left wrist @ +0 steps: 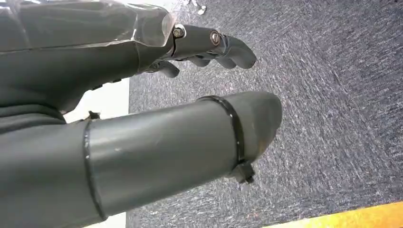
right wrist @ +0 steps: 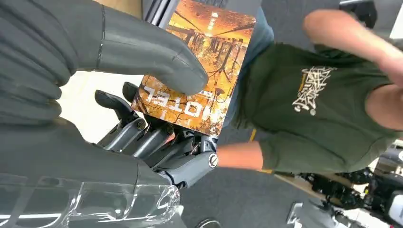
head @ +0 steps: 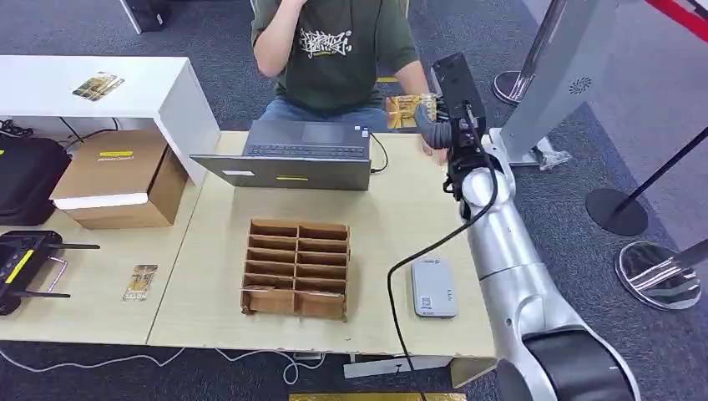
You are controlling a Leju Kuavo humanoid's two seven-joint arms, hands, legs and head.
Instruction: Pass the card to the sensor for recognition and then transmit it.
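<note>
My right hand (head: 440, 119) is raised over the table's far right corner and holds an orange-gold card (head: 407, 109) out toward the person in a green shirt (head: 334, 50). Close up, the card (right wrist: 202, 66) bears the word HOTEL and is pinched between my thumb (right wrist: 142, 52) and the darker fingers (right wrist: 142, 135). The person's forearm (right wrist: 237, 156) reaches in just beside my hand. The grey-white card sensor (head: 433, 287) lies flat on the table near its front right edge, much nearer to me than my hand. My left hand (left wrist: 157, 137) hangs over grey carpet, holding nothing, thumb apart from the loosely bent fingers.
A grey laptop (head: 292, 155) stands at the table's far side, a cardboard divider box (head: 296, 267) in the middle. Another card (head: 140, 281) lies on the left table beside a black device (head: 21, 263). A cardboard carton (head: 121, 177) and barrier stands (head: 618, 209) flank the table.
</note>
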